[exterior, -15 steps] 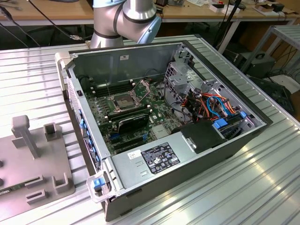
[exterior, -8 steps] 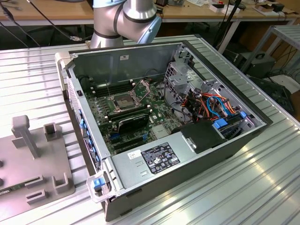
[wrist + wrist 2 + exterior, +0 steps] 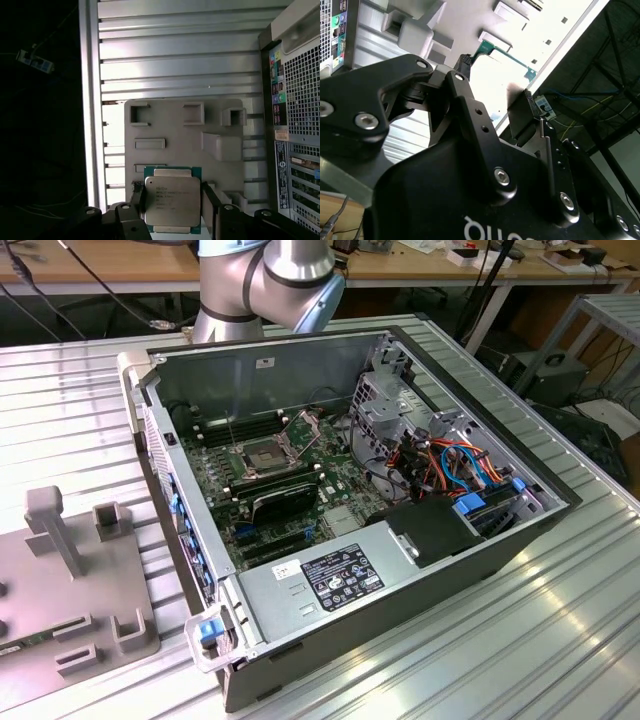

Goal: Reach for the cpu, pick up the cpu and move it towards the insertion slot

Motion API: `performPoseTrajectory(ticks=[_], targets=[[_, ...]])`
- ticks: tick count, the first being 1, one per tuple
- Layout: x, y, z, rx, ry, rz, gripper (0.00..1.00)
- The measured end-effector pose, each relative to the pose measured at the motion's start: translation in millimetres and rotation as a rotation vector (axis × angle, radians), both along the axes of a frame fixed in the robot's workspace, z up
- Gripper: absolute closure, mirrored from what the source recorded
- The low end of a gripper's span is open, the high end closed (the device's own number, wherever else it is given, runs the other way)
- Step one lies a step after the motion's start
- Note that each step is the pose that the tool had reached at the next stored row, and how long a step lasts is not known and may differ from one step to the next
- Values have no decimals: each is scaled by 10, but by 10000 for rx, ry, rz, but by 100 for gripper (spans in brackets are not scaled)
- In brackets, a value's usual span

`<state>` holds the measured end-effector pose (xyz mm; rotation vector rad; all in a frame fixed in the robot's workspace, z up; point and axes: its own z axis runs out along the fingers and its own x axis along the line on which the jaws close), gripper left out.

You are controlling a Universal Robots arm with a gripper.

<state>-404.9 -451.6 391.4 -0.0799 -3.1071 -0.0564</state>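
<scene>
The gripper held the cpu by its edges, sparing its face, jaws closed on it, above the fixture; the slot lay at its two o'clock in the exterior view.

My tool holds the cpu over the fixture plate, which in the exterior view sits on the tabletop, eight o'clock from the computer case; the insertion slot lies inside it.

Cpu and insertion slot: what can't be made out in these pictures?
- cpu: first wrist view, the gripper covers its side edges; held above the grey fixture.
- insertion slot: exterior view, too small to see its contacts.
- arm: cut off by the exterior view's upper edge.
</scene>
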Motion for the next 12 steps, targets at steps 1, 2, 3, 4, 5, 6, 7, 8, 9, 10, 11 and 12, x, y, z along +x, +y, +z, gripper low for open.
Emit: performPoseTrajectory(ticks=[1,2,3,4,5,6,7,8,9,10,11,12], targets=[[11,0,0,0,-1,0,45],[23,0,0,0,0,0,45],[34,0,0,0,0,0,45],[49,0,0,1,-1,0,45],[59,0,0,0,0,0,45],[74,0,0,0,1,1,45],[86,0,0,0,0,0,45],[105,0,0,0,1,0,45],[117,0,0,0,0,0,45],[130,0,0,0,1,0,45],[140,0,0,0,0,0,45],[151,0,0,0,0,0,45]])
